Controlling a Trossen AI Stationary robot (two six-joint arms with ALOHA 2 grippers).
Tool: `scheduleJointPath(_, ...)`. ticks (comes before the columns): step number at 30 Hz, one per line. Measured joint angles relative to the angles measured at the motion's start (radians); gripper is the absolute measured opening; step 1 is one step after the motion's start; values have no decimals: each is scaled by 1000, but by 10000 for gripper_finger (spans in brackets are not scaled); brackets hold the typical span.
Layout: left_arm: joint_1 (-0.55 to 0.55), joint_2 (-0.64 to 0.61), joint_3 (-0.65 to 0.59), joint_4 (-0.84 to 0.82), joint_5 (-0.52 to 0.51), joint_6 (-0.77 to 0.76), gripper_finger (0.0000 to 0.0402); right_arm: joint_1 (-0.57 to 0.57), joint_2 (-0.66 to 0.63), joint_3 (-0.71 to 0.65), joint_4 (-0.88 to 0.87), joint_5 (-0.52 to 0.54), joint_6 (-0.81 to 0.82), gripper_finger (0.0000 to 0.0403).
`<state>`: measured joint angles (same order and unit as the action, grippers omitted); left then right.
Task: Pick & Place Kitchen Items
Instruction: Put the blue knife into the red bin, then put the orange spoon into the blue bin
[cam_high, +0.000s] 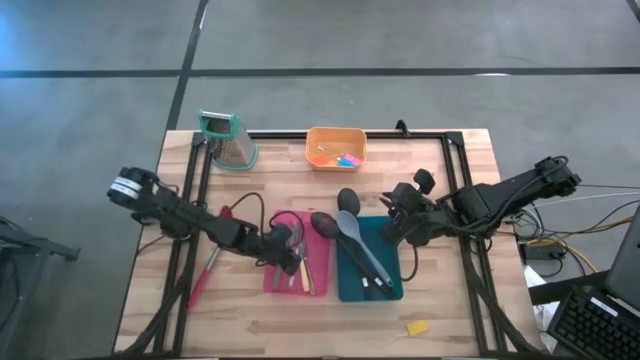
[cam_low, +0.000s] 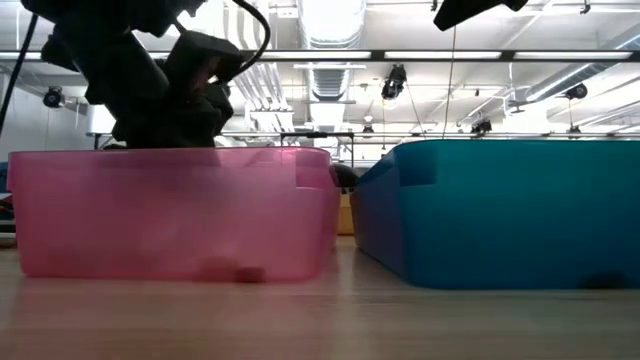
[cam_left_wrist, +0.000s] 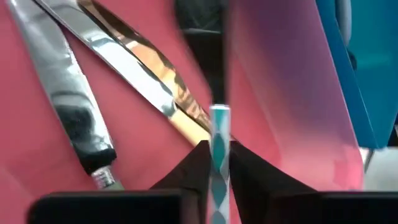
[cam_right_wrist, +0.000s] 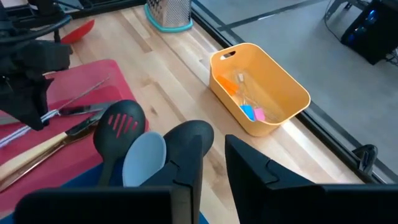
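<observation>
1. Sorted so far, by present layout: knives (cam_left_wrist: 68, 112) lying flat in the pink bin (cam_high: 318, 283); black slotted spatula (cam_right_wrist: 119, 124), grey-lilac spoon (cam_right_wrist: 144, 157) and black spoon (cam_right_wrist: 189, 140) resting with handles in the teal bin (cam_high: 345, 288), heads projecting over its far rim; tiny orange, blue and pink pieces (cam_right_wrist: 249, 109) inside the orange bin (cam_right_wrist: 292, 93) at the table's far edge.
2. In hand: left gripper (cam_left_wrist: 217, 155) down inside the pink bin, fingers nearly closed around a slim teal-and-white patterned handle (cam_left_wrist: 218, 134), held nearly level between them; release judged not yet complete.
3. Outstanding: red spoon (cam_high: 200, 280) on bare wood left of the pink bin; yellow piece (cam_high: 417, 327) on the table near the front edge, right of the teal bin.
4. Right gripper (cam_right_wrist: 214, 162) above the teal bin's far right corner, fingers slightly parted, holding nothing.
5. Not for sorting: box grater (cam_high: 228, 140), upright at the far left.
6. Brands, labels, writing: none legible anywhere.
</observation>
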<state>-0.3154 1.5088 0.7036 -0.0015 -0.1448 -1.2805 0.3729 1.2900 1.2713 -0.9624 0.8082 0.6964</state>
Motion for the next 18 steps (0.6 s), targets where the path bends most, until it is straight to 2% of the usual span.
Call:
scheduleJointPath(5, 7, -41, 5, 0, 84, 51, 130, 0, 0, 0, 0, 0, 0, 79)
scheduleJointPath(8, 13, -90, 15, 1, 125, 95, 159, 0, 0, 0, 0, 0, 0, 88)
scheduleJointPath(13, 10, -206, 36, -89, 166, 109, 171, 0, 3, 0, 0, -1, 1, 98)
scheduleJointPath(16, -15, -290, 72, -252, 150, 108, 169, 0, 3, -1, 0, -3, 2, 103)
scheduleJointPath(18, -41, -337, 98, -391, 100, 100, 167, 0, 3, -4, 0, -5, 3, 105)
